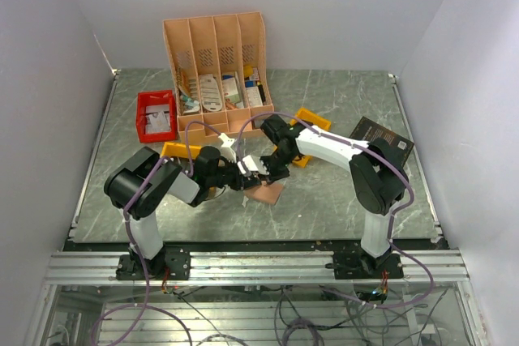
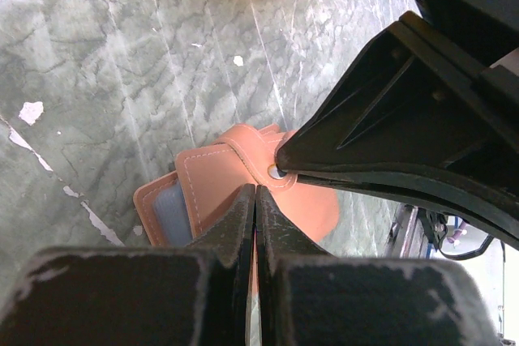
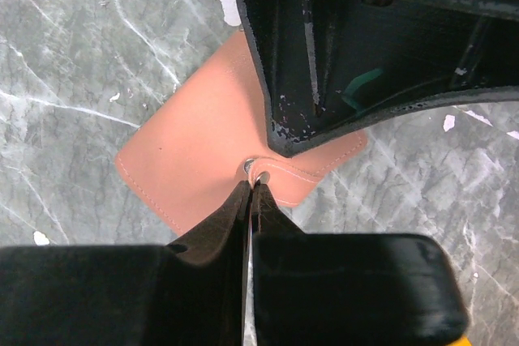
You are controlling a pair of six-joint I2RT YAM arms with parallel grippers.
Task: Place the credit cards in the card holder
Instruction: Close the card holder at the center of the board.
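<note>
The card holder is near the middle of the worktop, our left jaws clamped on its body, our right jaws pinched on its snap flap. We judge it barely opened; no credit cards in hand, so loading remains.

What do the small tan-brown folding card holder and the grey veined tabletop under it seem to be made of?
Tan-brown folding card holder: probably leather or faux leather, matte, stitched edges, metal snap. Grey veined tabletop: marble or marble-print laminate, faintly glossy; can't tell which.
</note>
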